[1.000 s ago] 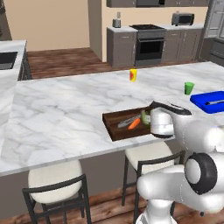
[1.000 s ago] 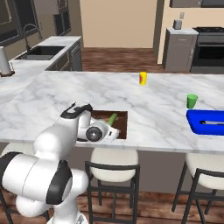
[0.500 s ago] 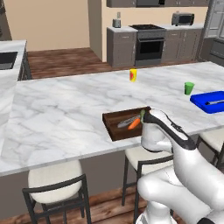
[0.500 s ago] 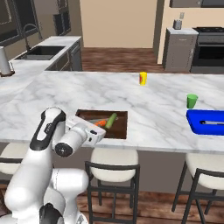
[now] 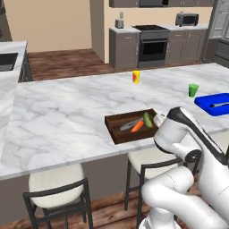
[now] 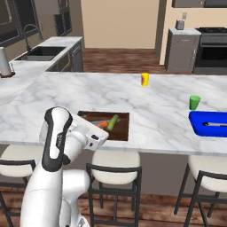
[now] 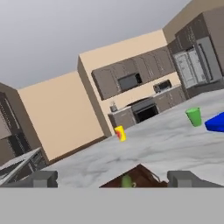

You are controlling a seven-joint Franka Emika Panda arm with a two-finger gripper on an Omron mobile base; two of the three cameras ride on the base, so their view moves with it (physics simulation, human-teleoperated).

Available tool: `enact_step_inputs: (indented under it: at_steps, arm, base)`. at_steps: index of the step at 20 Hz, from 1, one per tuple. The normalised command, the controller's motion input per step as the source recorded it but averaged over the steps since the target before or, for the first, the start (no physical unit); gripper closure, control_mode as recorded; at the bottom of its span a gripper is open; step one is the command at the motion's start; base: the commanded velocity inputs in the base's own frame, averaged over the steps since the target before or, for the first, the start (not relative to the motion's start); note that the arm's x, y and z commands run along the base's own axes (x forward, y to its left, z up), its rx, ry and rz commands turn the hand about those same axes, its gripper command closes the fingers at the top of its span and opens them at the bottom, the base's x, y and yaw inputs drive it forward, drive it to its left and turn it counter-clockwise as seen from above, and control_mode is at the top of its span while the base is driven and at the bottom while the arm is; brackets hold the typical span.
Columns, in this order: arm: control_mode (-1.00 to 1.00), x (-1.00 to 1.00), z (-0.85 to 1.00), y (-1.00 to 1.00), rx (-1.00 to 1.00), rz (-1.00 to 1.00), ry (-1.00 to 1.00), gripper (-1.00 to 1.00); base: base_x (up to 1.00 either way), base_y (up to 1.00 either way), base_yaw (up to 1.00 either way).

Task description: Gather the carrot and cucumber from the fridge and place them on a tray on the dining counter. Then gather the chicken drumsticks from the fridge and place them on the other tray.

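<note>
Since a second ago the arm has folded back from the brown tray [image 5: 117, 127]; the gripper [image 7: 113, 179] hangs open, empty. Just ahead, carrot [image 5: 137, 126] and cucumber [image 5: 147, 119] lie in that tray; farther off, the blue tray [image 5: 214, 104] seemingly awaits drumsticks.

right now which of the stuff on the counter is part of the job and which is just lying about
Part of the job:
- brown tray
- carrot
- cucumber
- blue tray, to receive the drumsticks
- gripper, open

Lying about:
- yellow cup
- green cup
- stools
</note>
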Motion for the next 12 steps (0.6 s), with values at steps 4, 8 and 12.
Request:
enact_step_inputs:
  at_steps: [4, 8, 12]
  arm:
    - [-1.00, 0.00, 0.40, -0.42, -0.04, 0.00, -0.02, -1.00]
    - [-1.00, 0.06, 0.44, -0.71, -0.30, 0.00, -0.04, -1.00]
    - [-1.00, 0.20, 0.24, -0.83, -0.47, 0.00, 0.00, -1.00]
  base:
    - [0.00, 0.00, 0.00]
    - [0.00, 0.00, 0.00]
    - [0.00, 0.00, 0.00]
